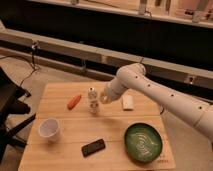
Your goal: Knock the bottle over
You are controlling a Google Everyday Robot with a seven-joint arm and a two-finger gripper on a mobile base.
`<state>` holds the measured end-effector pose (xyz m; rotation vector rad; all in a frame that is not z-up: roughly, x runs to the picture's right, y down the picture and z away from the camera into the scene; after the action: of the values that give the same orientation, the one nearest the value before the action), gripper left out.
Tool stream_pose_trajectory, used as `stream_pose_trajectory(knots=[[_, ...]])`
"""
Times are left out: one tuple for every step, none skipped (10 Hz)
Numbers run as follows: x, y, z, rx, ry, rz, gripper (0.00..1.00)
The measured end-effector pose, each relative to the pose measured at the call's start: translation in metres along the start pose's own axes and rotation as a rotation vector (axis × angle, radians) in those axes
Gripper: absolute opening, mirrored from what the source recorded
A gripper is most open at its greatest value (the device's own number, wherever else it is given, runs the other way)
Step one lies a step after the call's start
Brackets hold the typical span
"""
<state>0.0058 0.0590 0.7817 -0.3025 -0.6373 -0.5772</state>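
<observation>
Camera view gave us one angle on the scene, looking down at a wooden table point(60, 155) w/ the robot's white arm point(165, 97) reaching in from the right. We saw the arm bend at a big rounded joint and slope down-left toward the table's middle. Next in size, a dark green plate point(143, 142) w/ pale swirl marks sat near the front right corner. A white cup point(49, 129) stood upright at front left, well apart from the plate. A dark flat phone-like slab point(93, 147) lay btwn cup and plate, near the front edge. A white folded cloth or packet point(128, 102) lay behind the arm, toward the back right. An orange carrot-like item point(74, 101) lay at back left. The bottle point(92, 100) stood upright near the table's centre-back, just right of the orange item. The gripper point(103, 97) sat just beside the bottle on its right; we couldn't tell if they touched, nor how the fingers stood.
</observation>
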Motion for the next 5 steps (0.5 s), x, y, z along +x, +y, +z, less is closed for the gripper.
stream_pose_trajectory(knots=[[0.004, -0.001, -0.001, 0.004, 0.005, 0.001, 0.0], [0.008, -0.003, -0.001, 0.008, 0.01, 0.003, 0.0], [0.011, -0.006, 0.0, 0.011, 0.015, 0.002, 0.0], [0.014, -0.008, 0.001, 0.012, 0.018, -0.001, 0.0], [0.017, -0.012, 0.004, 0.014, 0.017, -0.008, 0.0]])
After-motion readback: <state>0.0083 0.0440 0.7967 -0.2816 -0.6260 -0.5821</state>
